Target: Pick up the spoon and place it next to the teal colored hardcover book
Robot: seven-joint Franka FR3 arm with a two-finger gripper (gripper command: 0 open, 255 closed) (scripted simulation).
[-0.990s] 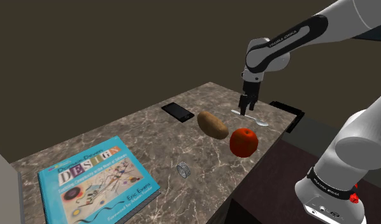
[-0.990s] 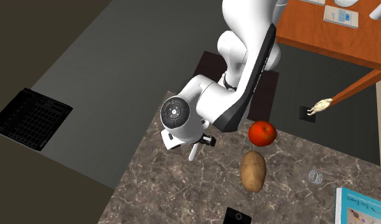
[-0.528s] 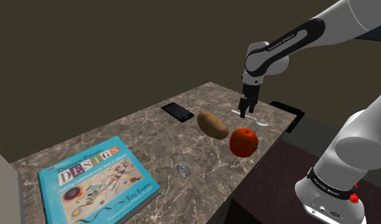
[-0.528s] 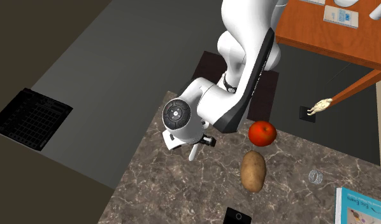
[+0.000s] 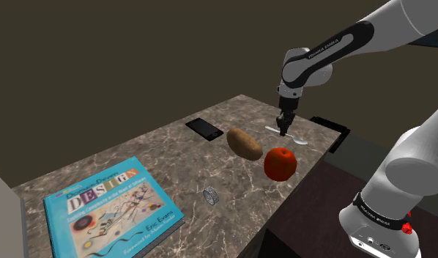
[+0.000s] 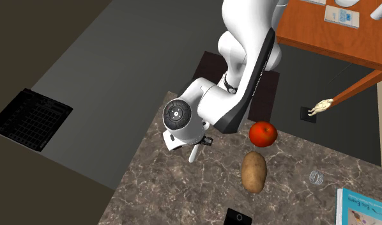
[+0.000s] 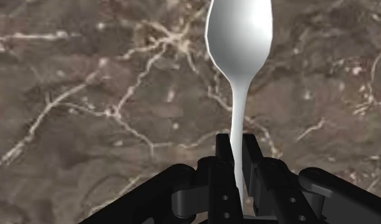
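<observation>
A white spoon [image 7: 239,38] lies on the brown marbled tabletop [image 5: 173,165], near the corner at the shoulder view's right. My black gripper [image 7: 237,145] stands straight over it, shut on the thin handle, with the bowl pointing away from the hand. In the shoulder view the gripper [image 5: 285,132] reaches down to the table and the spoon [image 5: 299,140] sticks out from under it. The white handle end [image 6: 193,153] shows below the wrist in the second exterior view. The teal hardcover book [image 5: 111,205] lies flat at the table's opposite end, far from the gripper.
Between spoon and book lie a brown potato [image 5: 244,143], a red apple [image 5: 280,163], a black phone [image 5: 204,129] and a small silvery ring [image 5: 211,195]. A flat black object [image 5: 331,130] sits past the spoon, well beyond the table's edge.
The fingers, apart around the spoon's handle a second ago, have come together on it. The arm has sunk slightly; the spoon still lies on the table.
</observation>
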